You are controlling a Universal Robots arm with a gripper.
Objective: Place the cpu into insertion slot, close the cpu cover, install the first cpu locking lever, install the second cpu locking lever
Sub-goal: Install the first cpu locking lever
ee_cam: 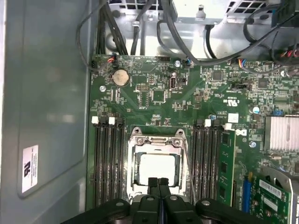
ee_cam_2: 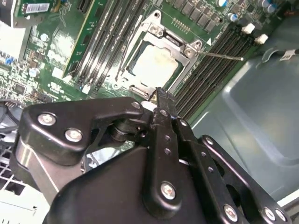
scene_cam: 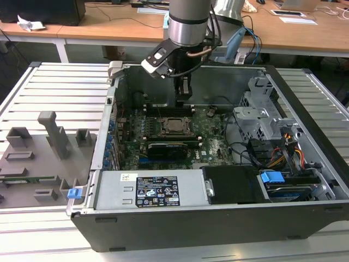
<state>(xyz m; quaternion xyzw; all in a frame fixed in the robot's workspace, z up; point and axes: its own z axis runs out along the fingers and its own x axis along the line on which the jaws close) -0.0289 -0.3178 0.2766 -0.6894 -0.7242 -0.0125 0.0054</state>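
Two fingers (ee_cam: 153, 184) of the gripper (ee_cam: 158, 182) were pressed together, nothing held, tips hovering right at one edge of the insertion slot (scene_cam: 175, 125) inside the open computer case (scene_cam: 191, 218). Cpu (ee_cam: 159, 168) sat flat in the slot, its pale top showing through the window of the cpu cover (ee_cam: 156, 143), which lay down over it. One thin locking lever (ee_cam_2: 219, 56) angled out over the memory slots (ee_cam: 107, 163), away from the socket frame. Whether the tips touched the frame: couldn't tell.
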